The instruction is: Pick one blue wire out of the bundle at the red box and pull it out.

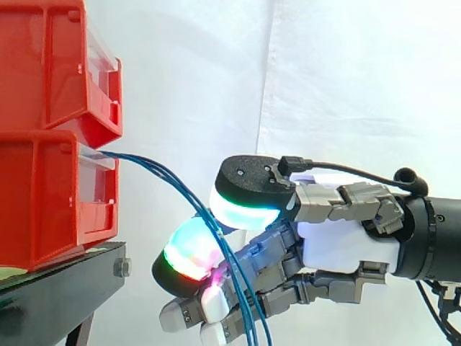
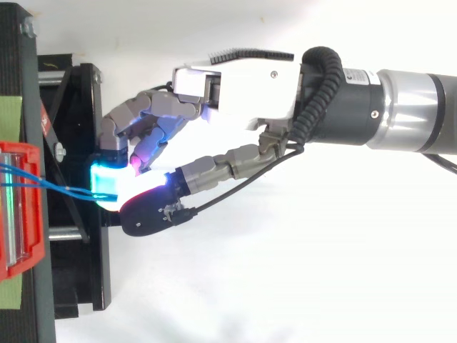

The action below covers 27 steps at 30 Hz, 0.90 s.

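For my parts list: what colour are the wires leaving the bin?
The wires are blue, clearest in the side view.

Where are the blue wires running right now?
In the side view the blue wires leave the lower red bin at left, arc down, pinched between the hand's pads, then hang below.

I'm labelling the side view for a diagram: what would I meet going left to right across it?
red bins → blue wires running out of the lower bin → hand, its glowing pads closed on the wires.
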### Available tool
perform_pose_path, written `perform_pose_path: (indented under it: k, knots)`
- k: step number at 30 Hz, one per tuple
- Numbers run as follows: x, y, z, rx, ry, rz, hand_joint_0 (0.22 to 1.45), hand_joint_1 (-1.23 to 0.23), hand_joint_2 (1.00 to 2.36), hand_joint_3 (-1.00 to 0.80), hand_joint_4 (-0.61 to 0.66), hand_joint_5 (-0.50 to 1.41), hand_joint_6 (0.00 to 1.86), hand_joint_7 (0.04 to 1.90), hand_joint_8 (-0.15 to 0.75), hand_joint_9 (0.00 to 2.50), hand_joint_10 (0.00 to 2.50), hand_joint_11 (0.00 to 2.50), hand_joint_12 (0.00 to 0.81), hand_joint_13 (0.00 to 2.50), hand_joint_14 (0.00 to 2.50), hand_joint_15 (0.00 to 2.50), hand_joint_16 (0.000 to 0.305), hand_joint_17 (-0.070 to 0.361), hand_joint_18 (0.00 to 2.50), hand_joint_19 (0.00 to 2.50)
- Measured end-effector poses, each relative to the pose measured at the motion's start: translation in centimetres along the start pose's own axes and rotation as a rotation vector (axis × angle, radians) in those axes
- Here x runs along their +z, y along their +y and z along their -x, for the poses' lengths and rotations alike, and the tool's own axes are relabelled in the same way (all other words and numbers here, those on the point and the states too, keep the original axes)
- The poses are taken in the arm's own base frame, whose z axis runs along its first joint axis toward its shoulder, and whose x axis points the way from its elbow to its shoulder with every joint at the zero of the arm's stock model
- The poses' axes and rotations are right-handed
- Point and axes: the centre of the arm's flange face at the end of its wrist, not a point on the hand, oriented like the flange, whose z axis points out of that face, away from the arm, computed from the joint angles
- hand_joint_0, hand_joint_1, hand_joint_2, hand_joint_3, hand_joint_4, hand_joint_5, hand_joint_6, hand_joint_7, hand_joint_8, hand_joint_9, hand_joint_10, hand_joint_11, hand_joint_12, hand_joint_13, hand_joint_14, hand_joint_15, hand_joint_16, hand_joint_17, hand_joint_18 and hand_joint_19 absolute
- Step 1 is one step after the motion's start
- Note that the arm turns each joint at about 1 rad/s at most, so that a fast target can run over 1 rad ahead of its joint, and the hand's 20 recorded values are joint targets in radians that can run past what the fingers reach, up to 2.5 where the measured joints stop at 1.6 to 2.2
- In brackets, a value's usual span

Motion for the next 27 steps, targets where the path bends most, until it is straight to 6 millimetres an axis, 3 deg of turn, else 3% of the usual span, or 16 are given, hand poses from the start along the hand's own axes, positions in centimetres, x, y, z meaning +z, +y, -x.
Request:
perform_pose_path:
  k: [27]
  knots:
    - [-0.12,0.20,-0.54,0.003,0.012,-0.010,0.59,-0.66,1.02,-0.06,0.23,-0.20,0.90,0.98,0.390,0.86,0.01,0.57,0.458,0.58,0.01,0.22,0.065,0.145,0.61,0.38]
